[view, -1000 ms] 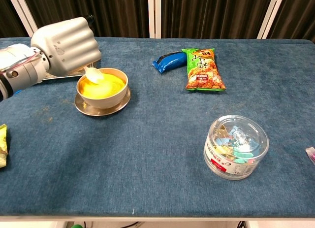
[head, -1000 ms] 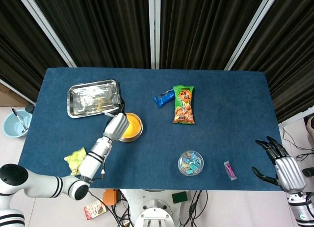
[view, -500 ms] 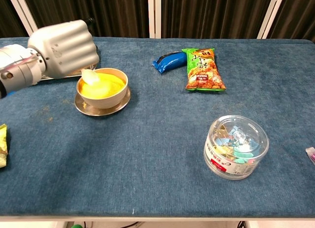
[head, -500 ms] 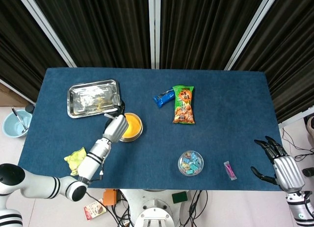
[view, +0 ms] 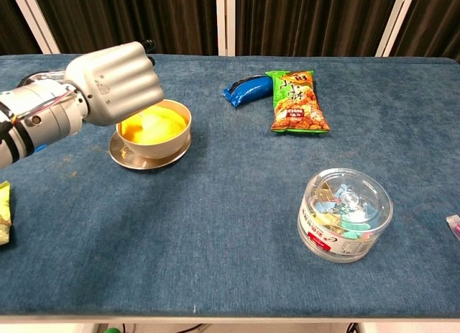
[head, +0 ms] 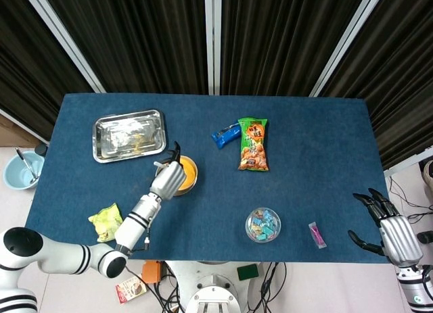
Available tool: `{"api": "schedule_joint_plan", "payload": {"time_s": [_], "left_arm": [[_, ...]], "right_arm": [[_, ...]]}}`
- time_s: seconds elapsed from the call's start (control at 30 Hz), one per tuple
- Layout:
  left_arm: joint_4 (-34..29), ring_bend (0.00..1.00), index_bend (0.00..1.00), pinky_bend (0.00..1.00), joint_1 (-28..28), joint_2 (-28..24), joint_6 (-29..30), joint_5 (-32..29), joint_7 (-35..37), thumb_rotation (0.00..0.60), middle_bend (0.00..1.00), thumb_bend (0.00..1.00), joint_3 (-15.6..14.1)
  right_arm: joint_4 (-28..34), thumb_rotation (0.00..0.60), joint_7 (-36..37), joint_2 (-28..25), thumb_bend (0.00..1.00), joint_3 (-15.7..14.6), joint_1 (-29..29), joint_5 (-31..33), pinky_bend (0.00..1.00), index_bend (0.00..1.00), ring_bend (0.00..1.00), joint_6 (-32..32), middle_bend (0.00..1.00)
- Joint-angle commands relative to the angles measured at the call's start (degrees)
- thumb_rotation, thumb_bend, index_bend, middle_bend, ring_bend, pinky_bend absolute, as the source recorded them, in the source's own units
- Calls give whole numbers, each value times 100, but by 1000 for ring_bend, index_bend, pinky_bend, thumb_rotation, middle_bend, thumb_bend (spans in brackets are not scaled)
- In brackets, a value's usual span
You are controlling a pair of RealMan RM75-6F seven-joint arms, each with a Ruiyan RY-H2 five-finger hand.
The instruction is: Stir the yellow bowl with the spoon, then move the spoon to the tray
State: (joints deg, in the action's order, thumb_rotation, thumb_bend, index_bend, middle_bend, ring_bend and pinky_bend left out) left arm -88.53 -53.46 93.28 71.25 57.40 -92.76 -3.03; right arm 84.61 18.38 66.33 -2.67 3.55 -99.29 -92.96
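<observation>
The yellow bowl (head: 185,174) (view: 155,129) stands on a metal saucer (view: 147,159), left of the table's middle. My left hand (head: 168,180) (view: 115,81) hangs over the bowl's near left rim, its fingers curled round the white spoon. The spoon's tip (view: 152,117) dips into the yellow contents, and the handle's end pokes out of the fist on its left side. Behind the bowl, at the back left, lies the steel tray (head: 128,134). My right hand (head: 396,232) hangs open past the table's right front corner, holding nothing, and only the head view shows it.
A green snack bag (head: 252,144) (view: 296,101) and a blue packet (head: 224,134) (view: 246,88) lie behind the middle. A clear round tub of clips (head: 262,225) (view: 345,213) stands front right, near a pink item (head: 316,234). A yellow-green wrapper (head: 104,220) lies front left.
My left hand has swung to the right over the bowl, carrying the spoon's tip from the left rim toward the middle of the contents. The right hand has stayed put.
</observation>
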Motion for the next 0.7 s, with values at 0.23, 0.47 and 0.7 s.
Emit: {"api": "schedule_joint_plan", "payload": {"time_s": [0.23,0.47,0.7], "left_arm": [[-136,353,595,179,243,-266,120,160,666,600,568,442,111],[-432,353,595,179,366,-574,154,190,975,600,566,440,171],[-809,352,595,179,357,-836,237,170,643,600,566,443,172]], "right_arm": [[39,600,-38,-9,244,13,13,-15,188,175,78,3,207],[91,600,-95,-20,244,30,32,-28,188,175,78,9,207],[114,600,-118,-32,244,35,31,-36,188,175,78,-4,207]]}}
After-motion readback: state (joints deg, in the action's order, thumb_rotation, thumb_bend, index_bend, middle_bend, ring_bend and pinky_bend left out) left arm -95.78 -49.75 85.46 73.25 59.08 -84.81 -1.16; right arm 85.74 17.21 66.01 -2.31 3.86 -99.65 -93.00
